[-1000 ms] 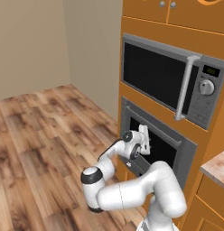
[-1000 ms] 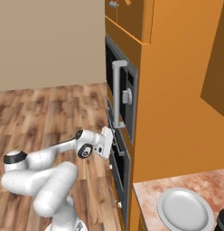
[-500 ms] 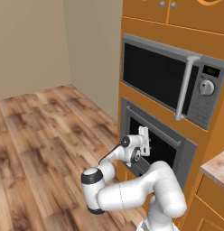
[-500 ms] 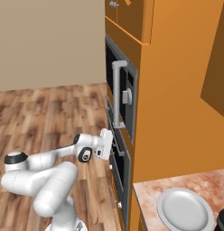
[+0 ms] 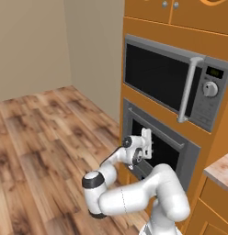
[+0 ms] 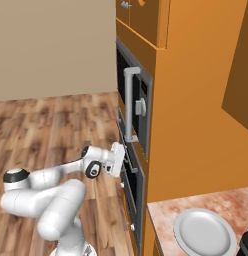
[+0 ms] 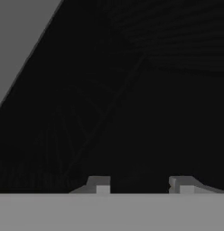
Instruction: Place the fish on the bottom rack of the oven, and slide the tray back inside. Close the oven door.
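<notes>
Facing oven [image 5: 158,146], claw [image 7: 143,186] empty.

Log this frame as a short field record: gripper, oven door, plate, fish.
gripper: at the oven's front, jaws apart with nothing between them, fingertips facing the dark window
oven door: state not clear from these views
microwave: above the oven, door shut
plate: round white plate on the counter, nothing on it
fish: not identifiable

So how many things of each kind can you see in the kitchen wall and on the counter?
Oven: 1
Microwave: 1
Plate: 1
Robot gripper: 1
Total: 4
</notes>
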You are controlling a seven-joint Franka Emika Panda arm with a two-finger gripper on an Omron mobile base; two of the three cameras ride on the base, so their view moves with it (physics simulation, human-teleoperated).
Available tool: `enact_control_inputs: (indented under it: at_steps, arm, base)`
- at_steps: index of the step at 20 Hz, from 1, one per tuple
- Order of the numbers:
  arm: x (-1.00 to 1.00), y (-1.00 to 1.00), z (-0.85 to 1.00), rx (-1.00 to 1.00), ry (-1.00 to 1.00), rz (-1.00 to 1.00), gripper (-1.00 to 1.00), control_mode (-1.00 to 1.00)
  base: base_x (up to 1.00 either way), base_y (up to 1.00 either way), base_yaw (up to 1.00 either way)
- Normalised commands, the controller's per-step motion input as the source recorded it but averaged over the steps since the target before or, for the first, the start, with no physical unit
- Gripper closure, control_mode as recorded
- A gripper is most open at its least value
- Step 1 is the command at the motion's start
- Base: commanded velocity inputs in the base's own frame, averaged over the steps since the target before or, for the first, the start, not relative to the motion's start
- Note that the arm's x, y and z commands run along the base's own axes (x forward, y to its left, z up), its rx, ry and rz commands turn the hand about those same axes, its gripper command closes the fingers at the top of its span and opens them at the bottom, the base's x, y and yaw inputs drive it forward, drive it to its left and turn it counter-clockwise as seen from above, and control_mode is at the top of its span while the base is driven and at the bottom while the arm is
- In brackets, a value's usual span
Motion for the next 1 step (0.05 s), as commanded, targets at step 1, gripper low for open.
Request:
enact_control_inputs:
  at_steps: [1]
  arm:
    - [0.0, 0.0, 0.0, 0.0, 0.0, 0.0, -1.0, -1.0]
  base:
    - [0.0, 0.0, 0.0]
